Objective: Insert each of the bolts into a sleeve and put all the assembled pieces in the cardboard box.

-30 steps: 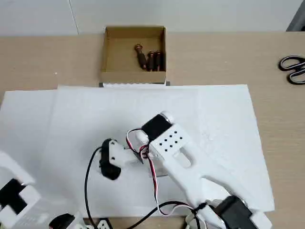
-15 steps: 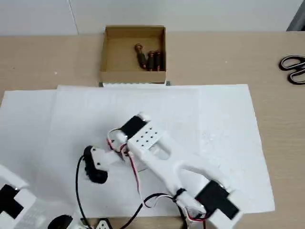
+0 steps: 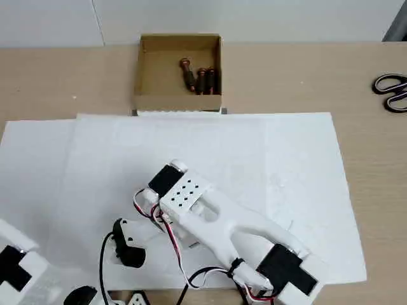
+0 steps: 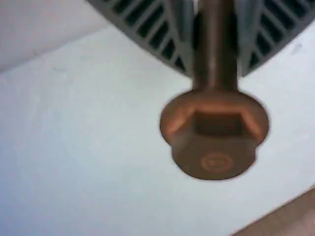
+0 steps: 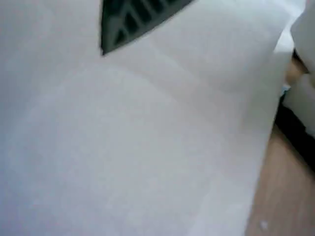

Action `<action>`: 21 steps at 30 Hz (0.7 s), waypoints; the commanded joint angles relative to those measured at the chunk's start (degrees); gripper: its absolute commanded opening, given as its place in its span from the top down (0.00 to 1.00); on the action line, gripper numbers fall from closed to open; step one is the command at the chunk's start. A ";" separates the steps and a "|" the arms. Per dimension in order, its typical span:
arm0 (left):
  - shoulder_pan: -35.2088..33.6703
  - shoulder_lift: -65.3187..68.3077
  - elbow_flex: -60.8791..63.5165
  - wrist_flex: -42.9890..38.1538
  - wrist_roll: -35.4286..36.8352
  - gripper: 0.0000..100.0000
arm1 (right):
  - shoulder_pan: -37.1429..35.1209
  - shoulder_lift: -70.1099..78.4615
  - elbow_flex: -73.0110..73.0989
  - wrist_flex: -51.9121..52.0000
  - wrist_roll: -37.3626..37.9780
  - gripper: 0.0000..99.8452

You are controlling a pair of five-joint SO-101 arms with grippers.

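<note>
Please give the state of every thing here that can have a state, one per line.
Box: open, pieces lying inside.
Bolt: gripped by its shaft, head free.
Left gripper: shut on bolt.
Scissors: blades out of frame, cannot tell.

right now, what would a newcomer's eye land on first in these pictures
A copper-coloured bolt, gripped in the left pincer with its flanged head facing the wrist camera, over the white sheet. From above, a white arm stretches over that sheet, and the cardboard box at the far side of the table holds a few brown pieces.
</note>
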 commanded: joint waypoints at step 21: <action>0.18 -3.34 4.53 1.32 -2.81 0.99 | 2.86 -4.88 -2.11 -7.52 0.35 0.88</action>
